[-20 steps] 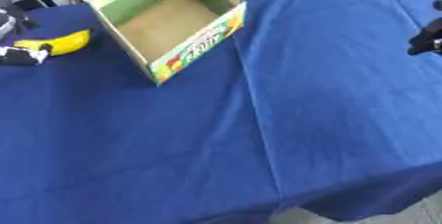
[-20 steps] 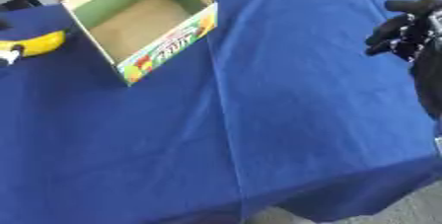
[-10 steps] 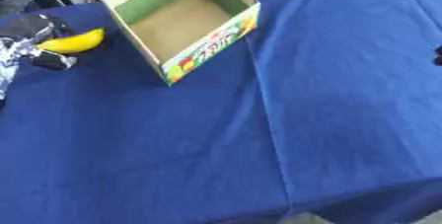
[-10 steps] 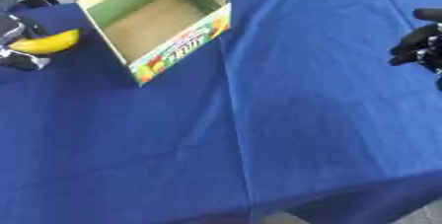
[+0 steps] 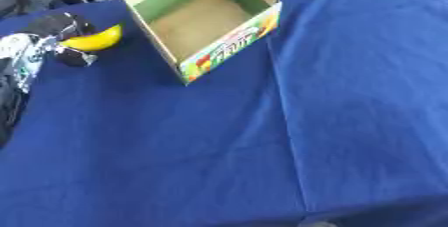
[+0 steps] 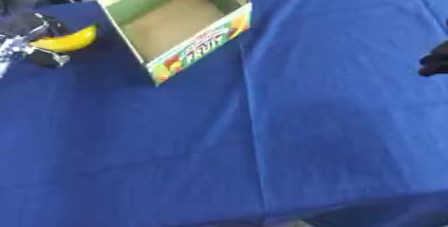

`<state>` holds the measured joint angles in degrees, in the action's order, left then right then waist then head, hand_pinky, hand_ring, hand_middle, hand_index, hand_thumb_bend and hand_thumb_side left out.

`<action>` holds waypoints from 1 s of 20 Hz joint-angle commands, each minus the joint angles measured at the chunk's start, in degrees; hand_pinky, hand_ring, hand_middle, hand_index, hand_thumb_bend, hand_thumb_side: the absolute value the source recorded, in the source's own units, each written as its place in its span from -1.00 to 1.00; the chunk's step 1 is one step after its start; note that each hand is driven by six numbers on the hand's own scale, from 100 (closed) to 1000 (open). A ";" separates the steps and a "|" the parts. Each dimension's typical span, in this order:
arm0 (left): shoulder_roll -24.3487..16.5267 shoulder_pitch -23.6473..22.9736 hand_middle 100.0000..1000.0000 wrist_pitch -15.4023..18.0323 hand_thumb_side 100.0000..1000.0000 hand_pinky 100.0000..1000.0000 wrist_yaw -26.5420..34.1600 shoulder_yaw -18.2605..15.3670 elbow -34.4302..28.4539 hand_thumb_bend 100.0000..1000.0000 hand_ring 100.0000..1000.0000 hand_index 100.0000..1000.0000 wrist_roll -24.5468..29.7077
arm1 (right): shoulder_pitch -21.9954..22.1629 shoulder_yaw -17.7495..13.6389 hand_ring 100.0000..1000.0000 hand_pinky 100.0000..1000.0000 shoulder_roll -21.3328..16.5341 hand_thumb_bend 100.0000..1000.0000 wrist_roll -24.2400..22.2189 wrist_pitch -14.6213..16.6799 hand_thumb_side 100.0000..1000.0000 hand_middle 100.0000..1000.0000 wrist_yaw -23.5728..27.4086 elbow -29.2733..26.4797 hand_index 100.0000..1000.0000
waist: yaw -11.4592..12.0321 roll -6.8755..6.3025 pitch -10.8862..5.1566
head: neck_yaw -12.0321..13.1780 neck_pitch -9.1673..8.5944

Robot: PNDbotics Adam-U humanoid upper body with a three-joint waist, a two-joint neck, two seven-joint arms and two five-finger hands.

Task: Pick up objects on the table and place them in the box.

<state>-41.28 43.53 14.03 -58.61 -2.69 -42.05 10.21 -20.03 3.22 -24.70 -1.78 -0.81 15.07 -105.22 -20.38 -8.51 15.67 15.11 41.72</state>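
One banana (image 5: 93, 39) is the only loose object seen on the blue tablecloth (image 5: 262, 146), and it lies at the far left, just to the left of the open cardboard box (image 5: 203, 21); its long axis is seen to run roughly left to right, rising slightly toward the box, with the right tip nearest the box's left wall. The left hand (image 5: 54, 41) is at the banana, its dark fingers (image 5: 74, 57) about the fruit's left end and underside, though whether the fruit is grasped, or lifted off the cloth, cannot be told. The box is judged to lie to the right of the fruit, a short sideways carry away; its inside is seen to be empty and its top open, so room for a drop from above is ample. The right hand (image 6: 435, 60) is seen only as a dark shape at the right edge of the right eye view, well apart from both box and banana; its finger state cannot be told. The cloth is lightly creased and otherwise bare between the hands.
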 commanded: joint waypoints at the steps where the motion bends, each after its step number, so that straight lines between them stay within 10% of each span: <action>1: -1.43 0.98 0.28 0.09 -0.50 0.36 -0.17 -0.27 0.11 -0.64 0.26 0.52 2.53 | -0.79 -0.16 0.06 0.01 -1.57 -1.00 -0.27 0.09 0.78 -0.07 -0.55 -1.14 0.53 | 0.01 0.28 -0.74 | 0.71 -0.41; 20: -3.28 0.85 0.05 0.28 -0.56 0.20 3.44 -0.39 -4.71 -1.00 0.04 0.30 5.51 | 0.07 -0.34 0.06 0.02 -1.09 -1.00 -0.29 0.05 0.76 -0.06 -0.42 -0.73 0.53 | 0.68 1.19 -2.96 | 1.99 0.41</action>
<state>-41.44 43.79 14.11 -55.92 -2.71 -45.14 15.55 -19.57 3.22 -24.73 -1.89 -0.90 14.95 -105.23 -19.73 -7.80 13.89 17.00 41.83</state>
